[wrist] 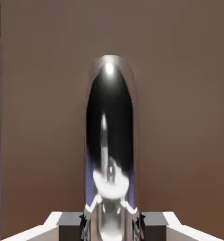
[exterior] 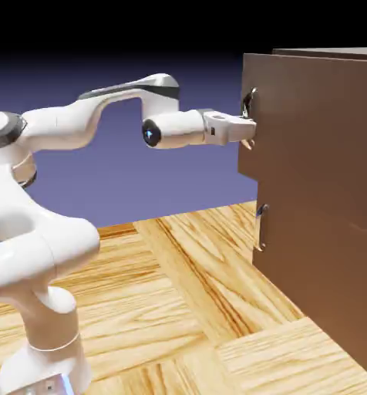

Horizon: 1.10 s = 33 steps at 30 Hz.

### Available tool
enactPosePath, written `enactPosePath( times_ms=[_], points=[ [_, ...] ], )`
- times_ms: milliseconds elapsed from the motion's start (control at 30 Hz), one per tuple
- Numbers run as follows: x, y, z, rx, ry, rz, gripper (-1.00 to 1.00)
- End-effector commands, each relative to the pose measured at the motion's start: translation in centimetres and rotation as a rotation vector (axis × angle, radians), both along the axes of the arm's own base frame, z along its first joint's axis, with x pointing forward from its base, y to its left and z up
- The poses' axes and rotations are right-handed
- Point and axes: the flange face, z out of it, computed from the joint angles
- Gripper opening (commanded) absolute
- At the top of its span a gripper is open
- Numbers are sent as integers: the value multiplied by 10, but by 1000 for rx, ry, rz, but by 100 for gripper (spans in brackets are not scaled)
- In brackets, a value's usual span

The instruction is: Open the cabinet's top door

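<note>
Top door of the cabinet, upper panel on the exterior view's right, and the gripper is right at it! Fingers clenched on the curved metal handle, one to each side, arm reaching across level. Lovely shine on that bar (mirror-bright, dark in the middle). Below, the lower handle sits on its own panel, above wood-patterned flooring.

The white arm reaches right — its hand at the upper handle (silvery, curved).
</note>
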Motion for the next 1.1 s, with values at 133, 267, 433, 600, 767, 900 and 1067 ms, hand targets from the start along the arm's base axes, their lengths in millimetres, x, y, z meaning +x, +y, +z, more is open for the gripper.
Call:
enactPosePath(
  times_ms=[133, 267, 433, 600, 767, 900, 1067],
  points=[
    [-45, -25, 0, -1, 0, 95, -100],
    [-82, -50, 0, -1, 0, 180, -100],
    [-123, -85, 0, -1, 0, 283, -100],
    [-156, -117, 0, -1, 0, 369, -100],
    [-181, -147, 0, -1, 0, 443, -100],
    [-198, -170, 0, -1, 0, 497, -100],
    [-217, -199, 0, -1, 0, 563, -100]
  ],
)
